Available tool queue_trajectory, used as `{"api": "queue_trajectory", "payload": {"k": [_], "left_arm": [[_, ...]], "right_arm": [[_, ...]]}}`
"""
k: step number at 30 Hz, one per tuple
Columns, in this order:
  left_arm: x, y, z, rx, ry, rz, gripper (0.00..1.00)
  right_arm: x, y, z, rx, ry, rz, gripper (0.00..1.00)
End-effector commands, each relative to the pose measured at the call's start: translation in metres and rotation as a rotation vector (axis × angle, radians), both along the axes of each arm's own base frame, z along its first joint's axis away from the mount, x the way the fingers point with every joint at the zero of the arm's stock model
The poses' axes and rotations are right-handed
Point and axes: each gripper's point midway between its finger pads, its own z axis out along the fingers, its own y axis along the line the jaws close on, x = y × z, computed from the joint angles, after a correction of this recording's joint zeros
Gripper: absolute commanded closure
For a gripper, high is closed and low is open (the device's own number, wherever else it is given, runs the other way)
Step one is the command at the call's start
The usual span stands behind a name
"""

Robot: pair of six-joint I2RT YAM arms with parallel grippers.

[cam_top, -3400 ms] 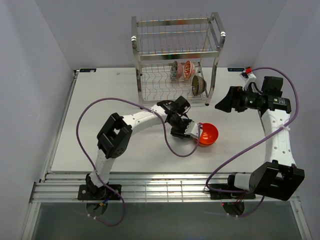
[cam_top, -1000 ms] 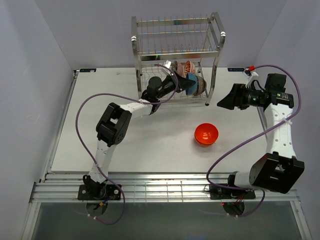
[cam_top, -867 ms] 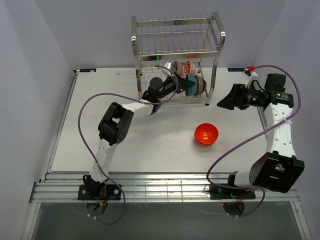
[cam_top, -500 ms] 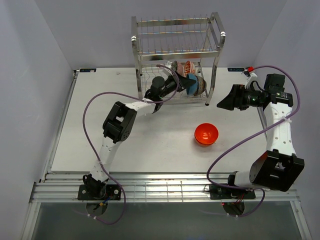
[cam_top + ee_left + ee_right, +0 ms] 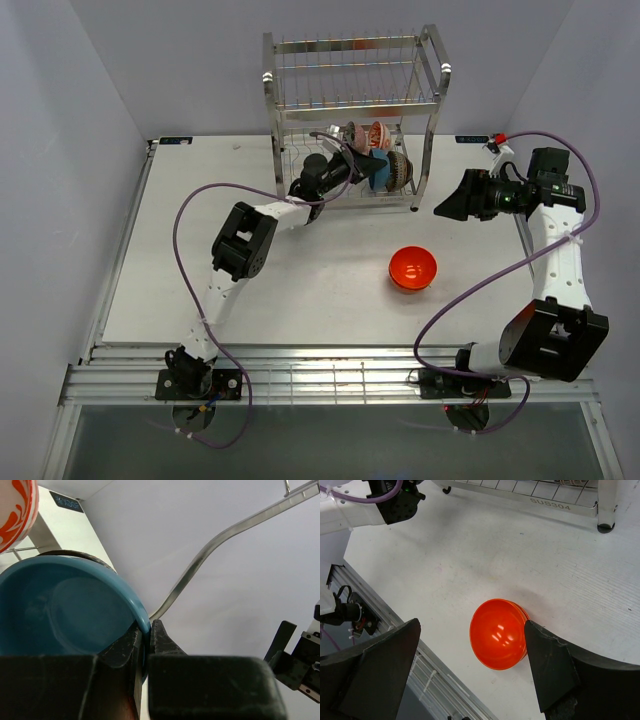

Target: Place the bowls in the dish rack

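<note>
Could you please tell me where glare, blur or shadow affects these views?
Top external view: even lighting, small glints on the dish rack. Left wrist view: the blue bowl is clear, the left gripper pinching its rim is dark and featureless. Right wrist view: bright glare spots inside the orange-red bowl, a soft shadow beside it.

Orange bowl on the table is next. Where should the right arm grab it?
Probably best to pinch the rim of the orange bowl, one finger inside and one outside, coming down from above. It sits upright, mouth open upward, with nothing crowding it.
</note>
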Motion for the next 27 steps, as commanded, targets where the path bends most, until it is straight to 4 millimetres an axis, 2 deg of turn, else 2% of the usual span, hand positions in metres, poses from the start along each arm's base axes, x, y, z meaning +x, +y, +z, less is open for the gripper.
{"api": "queue_trajectory", "payload": {"k": [1, 9, 15, 27], "left_arm": [[0.000, 0.001, 0.046, -0.075, -0.068, -0.010, 1.00], [-0.003, -0.002, 0.047, -0.103, -0.062, -0.040, 1.00], [0.000, 0.000, 0.038, -0.099, -0.046, -0.041, 1.00], [-0.003, -0.001, 0.034, -0.132, -0.026, -0.071, 1.00]], "right_arm": [[0.002, -0.002, 0.000, -0.001, -0.016, 0.010, 0.10], [0.002, -0.001, -0.002, 0.006, -0.006, 0.015, 0.10], [0.004, -0.001, 0.000, 0.007, -0.010, 0.015, 0.10], [0.004, 0.000, -0.001, 0.019, 0.001, 0.019, 0.10]]}}
